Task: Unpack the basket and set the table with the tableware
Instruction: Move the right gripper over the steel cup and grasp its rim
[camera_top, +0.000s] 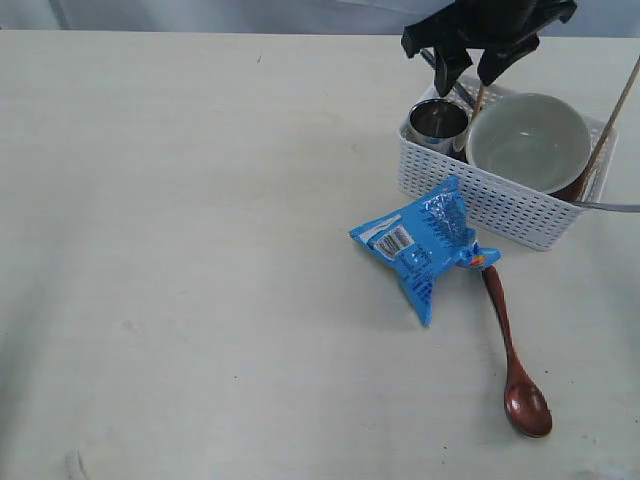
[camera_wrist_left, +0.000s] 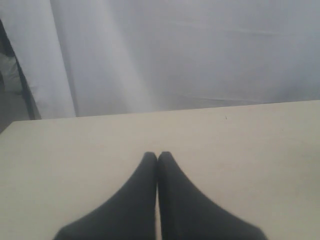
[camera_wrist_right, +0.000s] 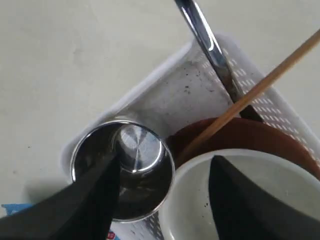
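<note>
Exterior view: white lattice basket (camera_top: 500, 205) sat at right of pale surface (camera_top: 200, 250), steel cup (camera_top: 438, 120) and off-white bowl (camera_top: 528, 140) inside. Glossy dark wooden spoon (camera_top: 512, 350) lay outside, handle end by crinkled blue packet (camera_top: 425, 245). Right jaws hung spread wide above cup and bowl, gripping nothing. Right wrist view showed round brown plate (camera_wrist_right: 250, 135) under bowl — thin chopstick (camera_wrist_right: 250, 97) and shiny metal handle (camera_wrist_right: 205, 40) leaning across. Only left wrist view showed left jaws — pressed shut, empty.

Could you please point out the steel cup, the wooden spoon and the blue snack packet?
steel cup (camera_top: 438, 119), exterior view, its inside.
wooden spoon (camera_top: 527, 407), exterior view, spoon bowl.
blue snack packet (camera_top: 420, 244), exterior view, packet middle.
</note>
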